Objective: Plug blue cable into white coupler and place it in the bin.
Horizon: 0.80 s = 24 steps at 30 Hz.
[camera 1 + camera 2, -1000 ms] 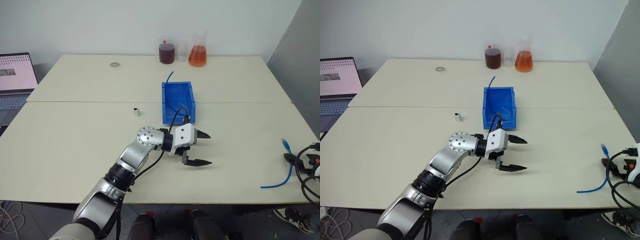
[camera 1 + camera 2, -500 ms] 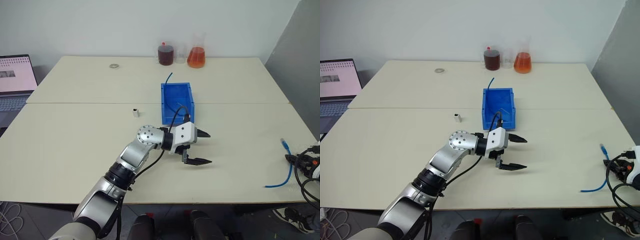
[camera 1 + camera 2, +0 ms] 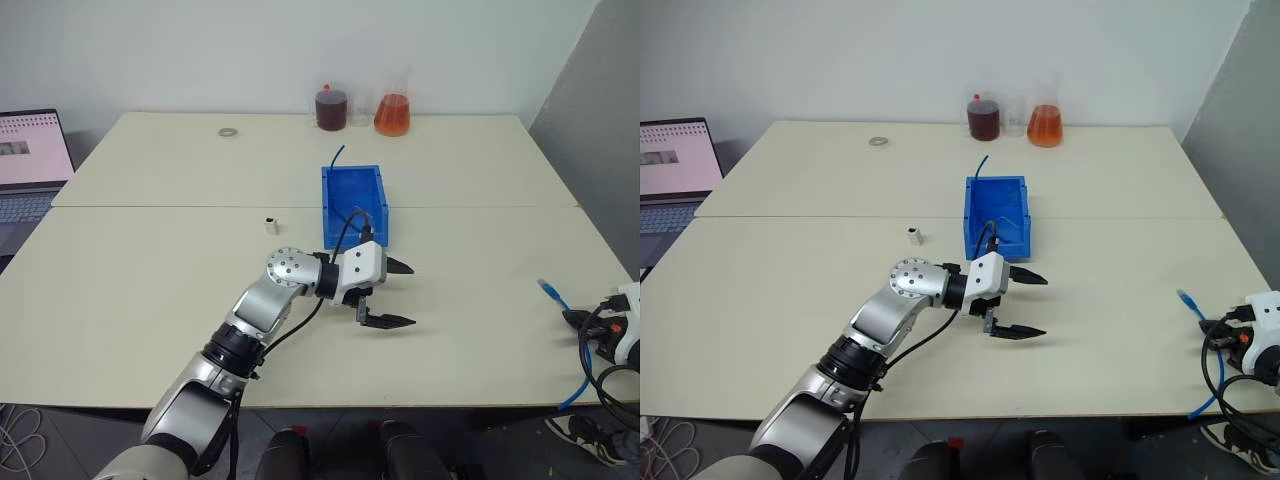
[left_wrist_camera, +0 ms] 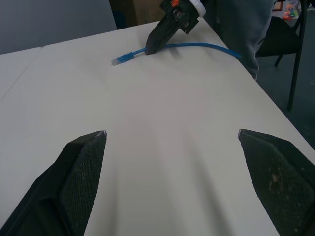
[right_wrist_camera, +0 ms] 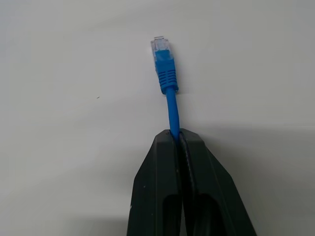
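Right end effector (image 5: 178,140): its two black fingers are pressed together on the blue cable (image 5: 171,110), a little behind the clear plug; it sits at the lower right of the head views, at the counter's right edge.
Blue cable: the plug end points up and left over the counter (image 3: 150,260); the rest curves under the gripper to the near edge.
Left end effector (image 3: 398,294): fingers wide apart, nothing between them, low over the middle of the frame, just below the bin.
Bin (image 3: 353,190): blue, open at the top, centre of the frame, with a short blue wire standing at its far left corner.
White coupler (image 3: 270,224): small block standing on the counter, left of the bin, apart from both end effectors.
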{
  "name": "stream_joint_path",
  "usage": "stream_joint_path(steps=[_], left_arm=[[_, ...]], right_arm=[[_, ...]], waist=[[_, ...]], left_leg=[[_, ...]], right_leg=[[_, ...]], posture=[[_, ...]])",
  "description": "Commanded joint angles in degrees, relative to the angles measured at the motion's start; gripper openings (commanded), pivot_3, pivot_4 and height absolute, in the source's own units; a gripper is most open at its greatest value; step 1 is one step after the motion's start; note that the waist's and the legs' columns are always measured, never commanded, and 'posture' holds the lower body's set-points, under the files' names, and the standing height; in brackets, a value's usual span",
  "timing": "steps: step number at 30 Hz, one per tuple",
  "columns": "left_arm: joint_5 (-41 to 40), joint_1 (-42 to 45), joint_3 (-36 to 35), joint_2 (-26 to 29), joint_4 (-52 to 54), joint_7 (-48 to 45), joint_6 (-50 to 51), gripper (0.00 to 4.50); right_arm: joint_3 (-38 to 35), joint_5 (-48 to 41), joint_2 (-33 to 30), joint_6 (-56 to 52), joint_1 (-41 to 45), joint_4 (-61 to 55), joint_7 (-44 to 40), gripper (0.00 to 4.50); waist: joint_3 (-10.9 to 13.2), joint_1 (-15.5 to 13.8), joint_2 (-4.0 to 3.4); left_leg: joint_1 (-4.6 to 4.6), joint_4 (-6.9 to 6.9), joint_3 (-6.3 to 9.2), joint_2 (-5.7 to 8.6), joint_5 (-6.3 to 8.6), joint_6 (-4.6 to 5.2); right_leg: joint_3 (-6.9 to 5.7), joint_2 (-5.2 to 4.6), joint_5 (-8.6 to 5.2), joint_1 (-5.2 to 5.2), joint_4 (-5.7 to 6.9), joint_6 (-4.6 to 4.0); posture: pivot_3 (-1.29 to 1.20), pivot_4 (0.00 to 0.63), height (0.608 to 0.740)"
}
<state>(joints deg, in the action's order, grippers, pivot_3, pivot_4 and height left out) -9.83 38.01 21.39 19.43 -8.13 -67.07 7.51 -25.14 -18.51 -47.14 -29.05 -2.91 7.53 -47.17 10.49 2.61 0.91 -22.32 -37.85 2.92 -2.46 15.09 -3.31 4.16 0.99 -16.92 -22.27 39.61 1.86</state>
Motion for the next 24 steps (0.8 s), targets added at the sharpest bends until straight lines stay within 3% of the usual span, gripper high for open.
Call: stream_joint_path(steps=[1,3,6,11,14,18,21,24], left_arm=[[-2.5,-0.6,-4.6,3.0,4.6,0.1,1.5,4.5],[-4.0,-5.4,-9.8,8.0,10.4,2.3,5.1,4.5],[-6.9,-12.9,-15.1,12.1,18.9,6.0,11.2,4.5],[-8.7,-30.4,-26.1,14.8,30.8,15.3,17.1,4.5],[-9.7,-39.7,-31.1,12.6,37.2,21.7,19.6,4.5],[-7.9,-52.5,-35.2,2.8,43.5,34.0,18.5,4.5],[-2.4,-64.3,-32.2,-3.8,44.6,39.8,11.9,4.5],[-0.3,-68.3,-28.9,-7.2,45.4,43.3,9.1,4.5]], right_arm=[[3.6,-0.2,-2.3,3.0,-0.8,-5.9,-5.5,0.06],[10.1,-0.9,-3.8,5.5,2.3,-13.2,-11.4,0.06],[18.9,0.0,-2.0,5.6,10.4,-17.4,-13.6,0.06],[34.1,4.9,9.4,6.0,29.7,-11.6,-13.3,0.06],[38.7,8.1,13.7,8.4,36.0,-4.9,-13.4,0.06],[43.5,12.6,18.9,11.0,42.5,4.6,-12.4,0.06],[46.5,14.7,24.8,12.7,47.7,11.3,-12.9,0.06],[47.8,15.6,27.8,13.9,50.2,15.4,-14.0,0.06]], waist=[[0.0,0.2,0.01],[0.0,1.0,-0.09],[0.2,2.4,-0.08],[0.3,2.1,0.1],[0.3,1.3,0.14],[0.3,-0.4,0.12],[0.3,-0.7,0.15],[0.3,-0.7,0.11]], left_leg=[[0.01,0.01,0.0,-0.01,0.0,0.0],[0.01,0.01,-0.02,-0.03,0.0,0.0],[0.19,0.08,-0.03,-0.16,0.01,0.01],[0.21,0.06,0.11,-0.16,0.0,-0.01],[0.1,0.05,0.1,-0.19,0.01,-0.02],[-0.22,-0.02,0.17,-0.12,0.03,-0.06],[-0.3,0.0,0.01,-0.13,0.07,-0.1],[-0.31,0.04,0.0,-0.07,0.09,-0.11]], right_leg=[[0.0,0.0,0.0,0.0,0.0,0.0],[0.02,0.01,0.0,0.0,-0.01,0.0],[0.14,0.1,0.0,0.01,0.0,0.0],[-0.03,0.07,-0.01,0.05,0.04,-0.01],[-0.05,0.01,0.01,0.04,-0.08,-0.04],[-0.17,-0.3,0.18,-0.03,-0.33,-0.21],[-0.09,-0.5,0.28,-0.03,-0.59,-0.08],[-0.08,-0.53,0.28,-0.07,-0.61,-0.09]], posture=[[0.0,0.15,0.74],[0.0,0.15,0.74],[0.0,0.15,0.74],[0.0,0.15,0.74],[0.0,0.15,0.74],[0.0,0.15,0.74],[0.0,0.15,0.74],[0.0,0.15,0.74]])
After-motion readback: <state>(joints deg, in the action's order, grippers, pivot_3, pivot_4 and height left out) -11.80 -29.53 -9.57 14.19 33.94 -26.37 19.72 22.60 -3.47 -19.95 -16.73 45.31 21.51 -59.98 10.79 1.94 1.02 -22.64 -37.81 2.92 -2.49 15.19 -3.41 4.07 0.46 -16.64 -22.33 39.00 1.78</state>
